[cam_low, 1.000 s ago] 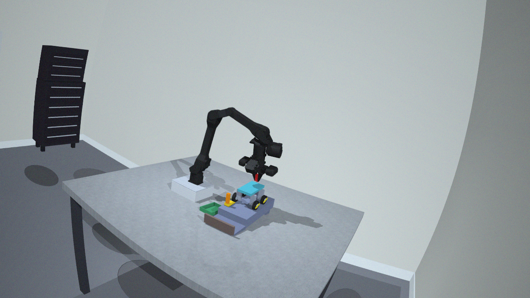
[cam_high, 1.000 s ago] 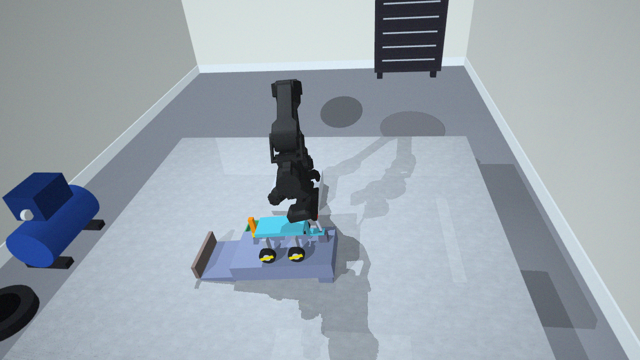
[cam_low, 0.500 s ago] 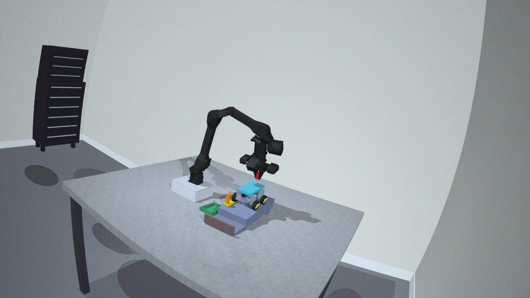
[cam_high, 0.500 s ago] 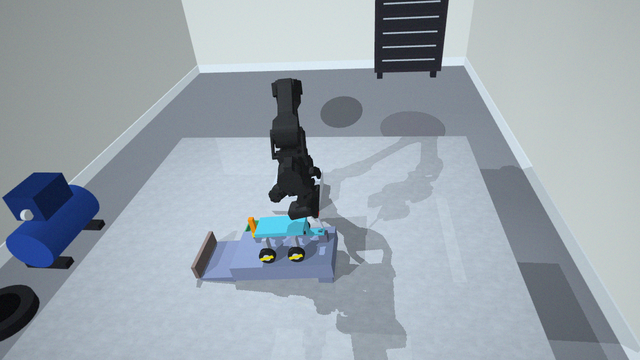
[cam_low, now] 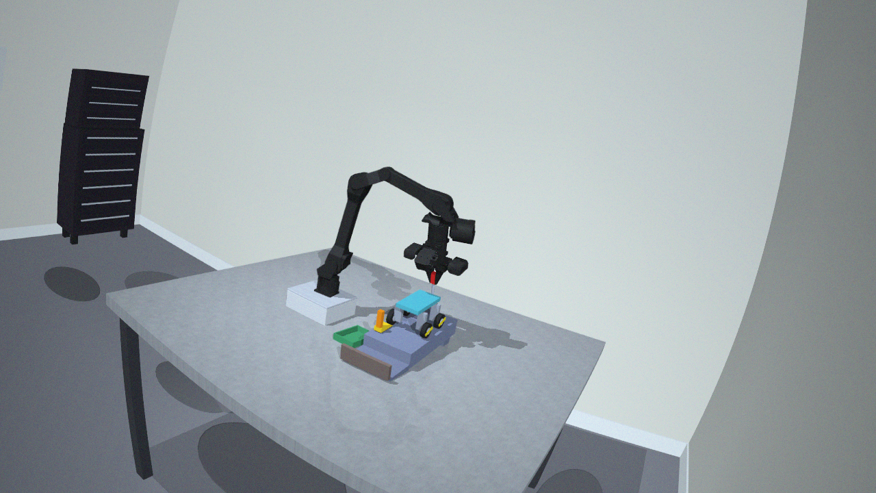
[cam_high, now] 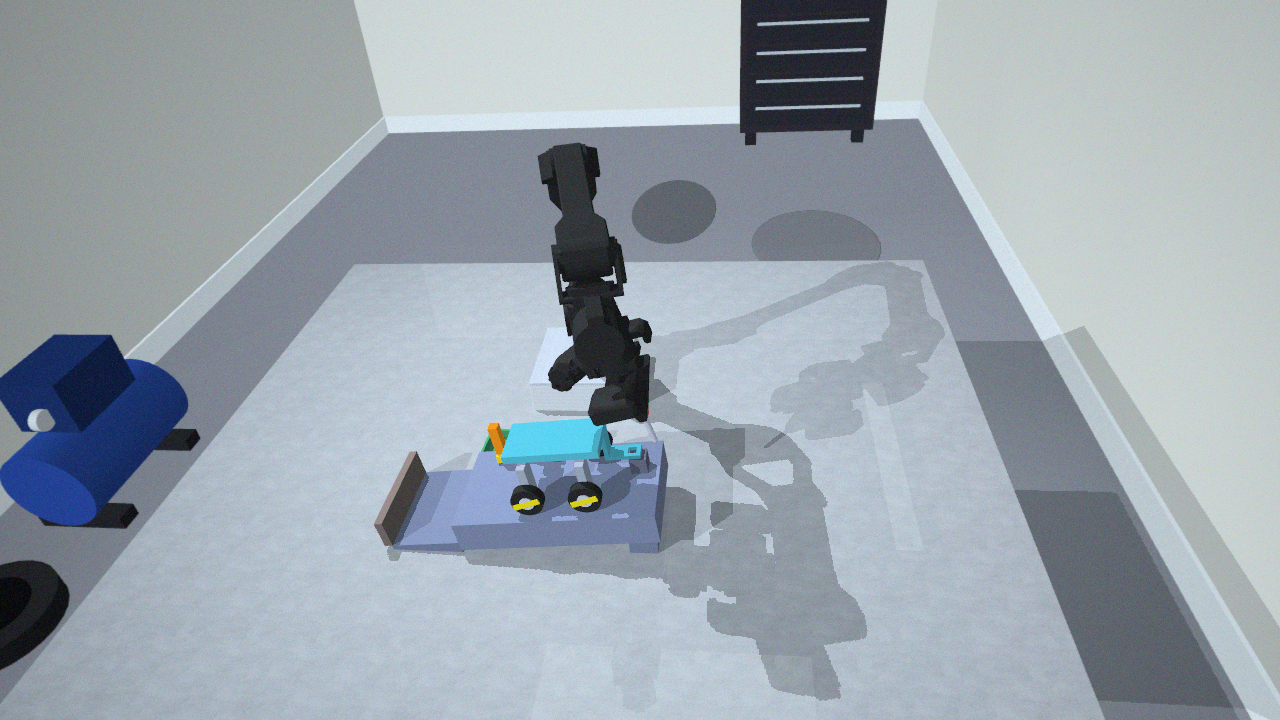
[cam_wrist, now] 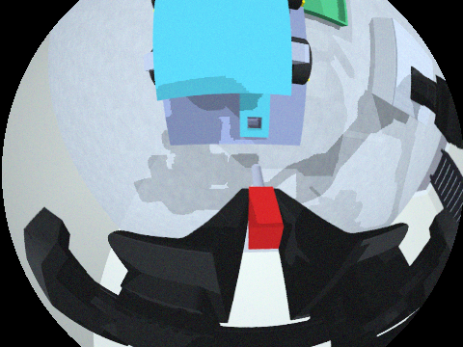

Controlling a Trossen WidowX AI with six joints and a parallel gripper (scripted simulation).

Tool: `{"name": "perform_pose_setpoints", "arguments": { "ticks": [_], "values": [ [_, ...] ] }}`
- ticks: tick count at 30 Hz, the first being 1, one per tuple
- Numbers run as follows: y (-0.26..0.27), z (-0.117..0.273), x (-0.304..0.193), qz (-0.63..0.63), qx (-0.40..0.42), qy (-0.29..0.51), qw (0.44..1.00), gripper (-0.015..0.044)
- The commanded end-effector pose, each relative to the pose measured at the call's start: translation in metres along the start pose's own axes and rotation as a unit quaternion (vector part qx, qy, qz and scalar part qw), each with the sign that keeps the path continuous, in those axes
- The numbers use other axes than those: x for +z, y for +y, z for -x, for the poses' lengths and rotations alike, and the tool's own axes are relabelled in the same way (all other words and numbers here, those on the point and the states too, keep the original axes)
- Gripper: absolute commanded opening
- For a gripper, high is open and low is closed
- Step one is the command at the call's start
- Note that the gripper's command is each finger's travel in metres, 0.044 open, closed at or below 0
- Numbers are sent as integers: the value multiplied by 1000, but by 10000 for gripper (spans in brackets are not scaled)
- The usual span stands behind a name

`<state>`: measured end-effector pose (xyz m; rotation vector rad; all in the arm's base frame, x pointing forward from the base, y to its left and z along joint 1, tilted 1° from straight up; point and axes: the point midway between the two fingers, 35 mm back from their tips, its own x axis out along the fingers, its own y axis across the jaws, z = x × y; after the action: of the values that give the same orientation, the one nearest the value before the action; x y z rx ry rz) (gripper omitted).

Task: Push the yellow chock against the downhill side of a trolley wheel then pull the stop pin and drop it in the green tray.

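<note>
My gripper is shut on the red head of the stop pin. The pin's grey shaft points down, its tip clear of the empty square hole in the trolley's hitch tab. The cyan trolley stands on the blue-grey ramp. The chock, with its orange handle upright, is at the downhill side of an arm-side wheel; exact contact cannot be told. The green tray lies beside the ramp.
A brown end board stands across the ramp's foot. The arm's white base block is on the tray's side of the ramp. The trolley and ramp lie between the gripper and the tray.
</note>
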<state>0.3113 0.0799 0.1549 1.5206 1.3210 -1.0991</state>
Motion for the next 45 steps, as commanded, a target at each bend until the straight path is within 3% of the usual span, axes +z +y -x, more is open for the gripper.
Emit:
{"name": "perform_pose_setpoints", "arguments": {
  "ticks": [1, 26, 45],
  "values": [
    [1, 0, -4, -1, 2, 0, 1000, 0],
    [-81, -4, -4, -3, -2, 1, 1000, 0],
    [-80, 1, 44, -2, -2, -2, 1000, 0]
  ]
}}
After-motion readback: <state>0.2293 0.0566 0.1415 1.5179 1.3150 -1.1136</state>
